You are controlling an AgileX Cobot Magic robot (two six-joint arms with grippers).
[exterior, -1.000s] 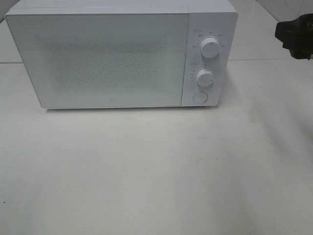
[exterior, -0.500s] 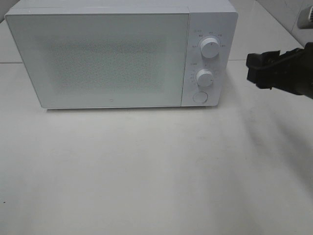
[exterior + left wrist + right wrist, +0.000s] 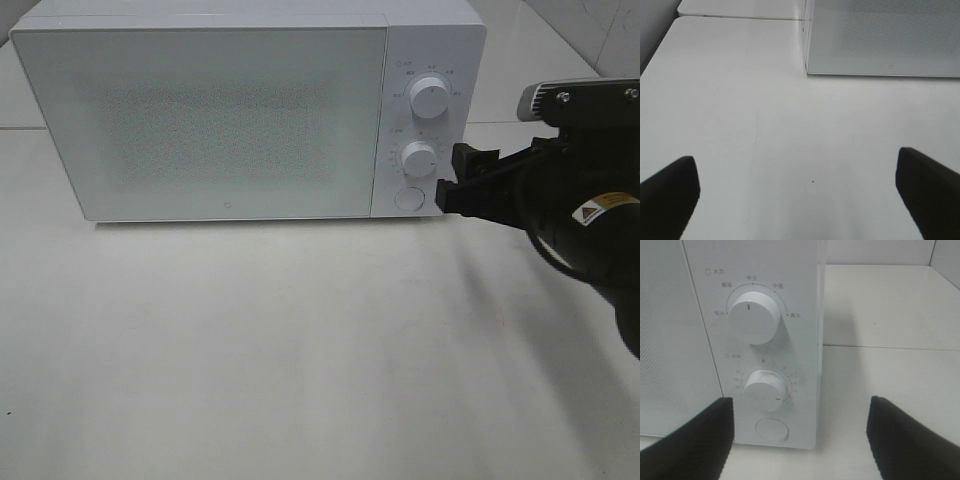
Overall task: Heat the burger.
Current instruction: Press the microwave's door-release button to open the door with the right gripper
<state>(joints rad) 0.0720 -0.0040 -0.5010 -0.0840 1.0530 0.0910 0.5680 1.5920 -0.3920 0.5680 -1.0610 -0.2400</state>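
Observation:
The burger is out of view. A white microwave (image 3: 200,120) stands at the back of the table with its door closed; nothing shows through the frosted door. My right gripper (image 3: 460,178) is open just right of the control panel, level with the lower knob (image 3: 419,158) and the round button (image 3: 408,198). In the right wrist view the right gripper (image 3: 800,405) is open and empty, facing the upper knob (image 3: 754,316), lower knob (image 3: 765,385) and button (image 3: 772,430). My left gripper (image 3: 795,160) is open over bare table, in front of the microwave's (image 3: 880,35) left corner.
The white table (image 3: 300,350) stretches in front of the microwave. A seam between two tabletops runs behind the microwave's right side (image 3: 530,122). The left arm does not show in the exterior high view.
My right arm has come in from the upper right edge, moving left and down until its fingers stand beside the microwave's control panel. The microwave has not moved.

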